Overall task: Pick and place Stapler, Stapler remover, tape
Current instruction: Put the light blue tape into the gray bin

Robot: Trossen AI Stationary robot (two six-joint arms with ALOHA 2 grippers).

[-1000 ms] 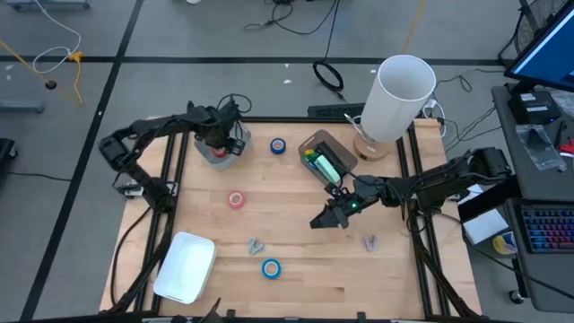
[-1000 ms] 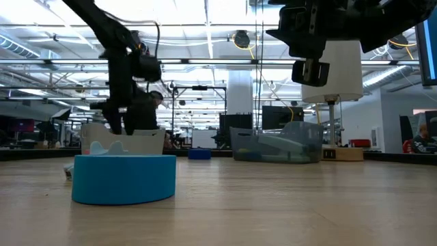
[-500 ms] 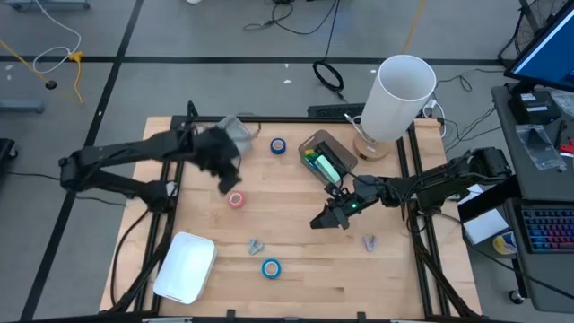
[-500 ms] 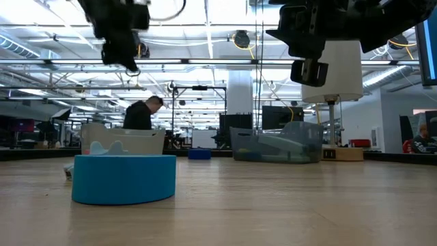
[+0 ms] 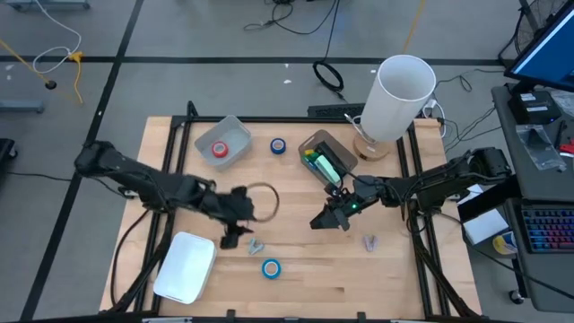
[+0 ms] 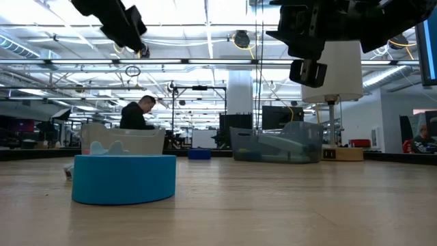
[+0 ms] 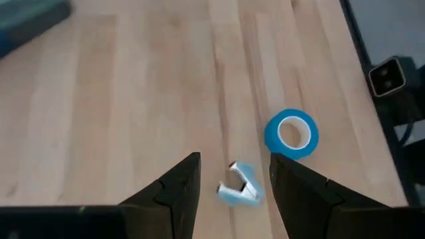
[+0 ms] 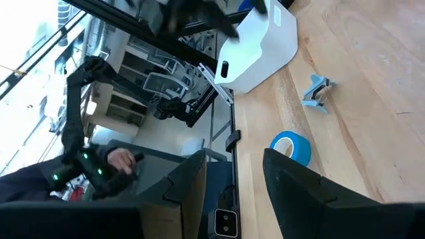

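Note:
My left gripper (image 5: 233, 239) (image 7: 234, 159) hovers open above the table, slanting down over a pale blue stapler remover (image 5: 256, 245) (image 7: 240, 187), touching nothing. A blue tape roll (image 5: 271, 267) (image 7: 291, 135) lies flat just beyond it, large in the low view (image 6: 123, 179). A red tape roll (image 5: 220, 148) lies in the clear bin (image 5: 235, 135) at the far left. Another blue tape roll (image 5: 278, 145) lies beside that bin. A second stapler remover (image 5: 369, 241) lies at the right. My right gripper (image 5: 323, 220) (image 8: 234, 156) hangs open and empty over the table's middle. A mint green stapler lies in the clear bin at the far middle.
A white tray (image 5: 186, 266) sits at the near left corner. A clear bin (image 5: 314, 142) with green and yellow pieces stands at the far middle, and a tall white cylinder (image 5: 399, 94) on a wooden base at the far right. A person shows behind the table (image 6: 140, 113).
My left gripper has swung from over the clear bin at the far left toward the table's near edge and middle, rising and rolling as it went, and now hangs above the stapler remover. My right gripper has kept still.

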